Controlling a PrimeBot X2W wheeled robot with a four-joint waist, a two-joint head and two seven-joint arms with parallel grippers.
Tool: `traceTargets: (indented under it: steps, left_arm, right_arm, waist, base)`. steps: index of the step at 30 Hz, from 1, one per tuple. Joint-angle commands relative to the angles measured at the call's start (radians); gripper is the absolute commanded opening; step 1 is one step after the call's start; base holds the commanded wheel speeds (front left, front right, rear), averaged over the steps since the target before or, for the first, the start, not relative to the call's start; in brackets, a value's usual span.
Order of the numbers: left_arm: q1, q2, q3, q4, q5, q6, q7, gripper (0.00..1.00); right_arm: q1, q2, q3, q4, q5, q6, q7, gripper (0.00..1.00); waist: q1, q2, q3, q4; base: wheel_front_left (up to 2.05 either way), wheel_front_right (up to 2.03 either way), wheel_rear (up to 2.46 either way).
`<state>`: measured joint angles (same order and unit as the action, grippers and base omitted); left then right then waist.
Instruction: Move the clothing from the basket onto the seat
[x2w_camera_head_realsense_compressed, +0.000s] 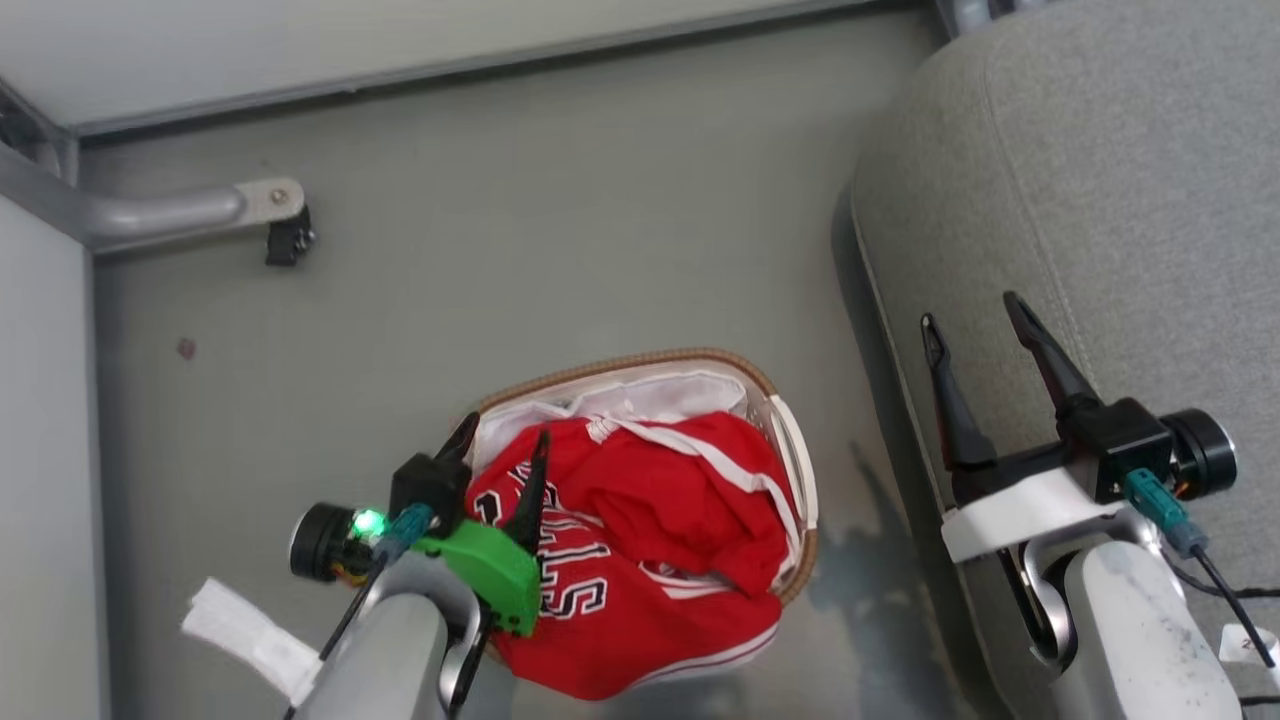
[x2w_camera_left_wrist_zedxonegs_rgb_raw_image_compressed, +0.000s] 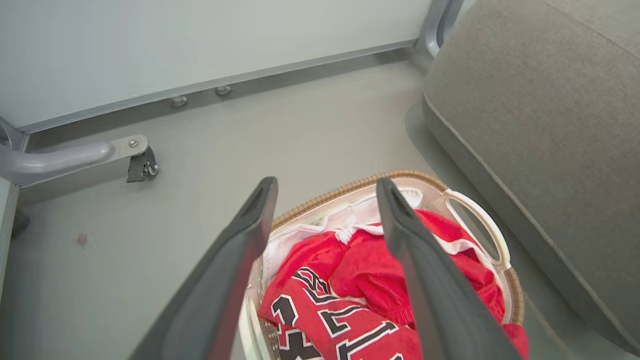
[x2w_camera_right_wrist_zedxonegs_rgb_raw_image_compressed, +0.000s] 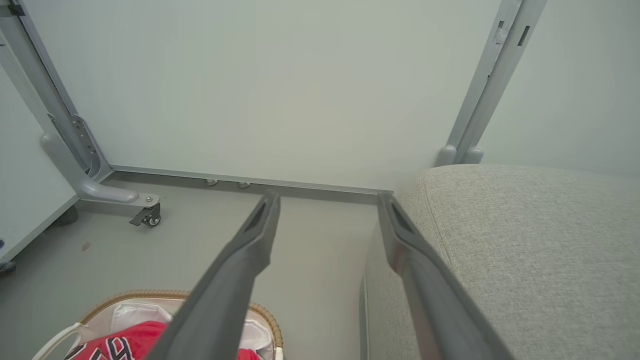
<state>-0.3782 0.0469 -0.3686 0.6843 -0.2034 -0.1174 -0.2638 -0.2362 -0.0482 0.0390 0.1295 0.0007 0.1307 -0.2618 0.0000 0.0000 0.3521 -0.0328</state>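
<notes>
The basket stands on the floor, oval and white with a brown woven rim. Red clothing is piled in it: a jersey with black-and-white letters spilling over the near edge, and a plainer piece with white trim on top. My left gripper hangs open over the basket's left side, its fingers well above the clothing, nothing between them. The grey seat fills the right. My right gripper stands open above the seat's left edge, empty.
A grey frame foot with a small caster juts out at the back left. A pale wall panel with a metal base rail runs along the back. A white tag lies by my left forearm. Bare floor lies between basket and wall.
</notes>
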Motion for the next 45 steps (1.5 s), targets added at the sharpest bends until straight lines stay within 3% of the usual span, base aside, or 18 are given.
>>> traceTargets:
  steps: [1, 10, 24, 40, 41, 42, 43, 45]
  left_arm:
    - [-0.05, 0.006, -0.015, 0.021, 0.014, -0.005, -0.001, 1.0]
    - [-0.239, 0.026, -0.155, 0.207, 0.08, -0.013, -0.001, 1.0]
    - [-0.423, 0.065, -0.395, 0.455, -0.006, -0.014, 0.057, 1.0]
    - [-0.538, 0.094, -0.45, 0.542, -0.059, -0.014, 0.042, 0.99]
    - [-0.541, 0.092, -0.451, 0.545, -0.061, -0.014, 0.041, 0.85]
    - [-0.543, 0.088, -0.454, 0.547, -0.064, -0.014, 0.04, 0.24]
    - [-0.544, 0.085, -0.456, 0.549, -0.066, -0.014, 0.039, 0.01]
    - [-0.541, 0.08, -0.46, 0.552, -0.074, -0.014, 0.036, 0.0]
  right_arm:
    - [-0.028, -0.004, 0.002, -0.01, 0.008, 0.0, -0.005, 1.0]
    - [-0.109, -0.003, 0.018, -0.046, 0.055, 0.0, -0.005, 1.0]
    - [-0.161, -0.003, 0.061, -0.061, 0.126, 0.0, -0.005, 1.0]
    - [-0.178, -0.003, 0.1, -0.07, 0.17, 0.0, -0.005, 1.0]
    - [-0.177, -0.003, 0.103, -0.069, 0.171, 0.0, -0.005, 1.0]
    - [-0.177, -0.003, 0.106, -0.068, 0.171, 0.0, -0.005, 1.0]
    - [-0.175, -0.003, 0.108, -0.067, 0.171, 0.0, -0.005, 1.0]
    - [-0.172, -0.003, 0.11, -0.064, 0.172, 0.0, -0.005, 1.0]
  waist:
    - [0.0, 0.0, 0.148, -0.058]
    - [0.0, 0.0, 0.329, -0.125]
    - [0.0, 0.0, 0.467, -0.208]
    - [0.0, 0.0, 0.527, -0.246]
    - [0.0, 0.0, 0.526, -0.247]
    - [0.0, 0.0, 0.526, -0.248]
    - [0.0, 0.0, 0.524, -0.249]
    - [0.0, 0.0, 0.52, -0.25]
  base:
    - [0.0, 0.0, 0.0]
    - [0.0, 0.0, 0.0]
    - [0.0, 0.0, 0.0]
    - [0.0, 0.0, 0.0]
    - [0.0, 0.0, 0.0]
    - [0.0, 0.0, 0.0]
    - [0.0, 0.0, 0.0]
    - [0.0, 0.0, 0.0]
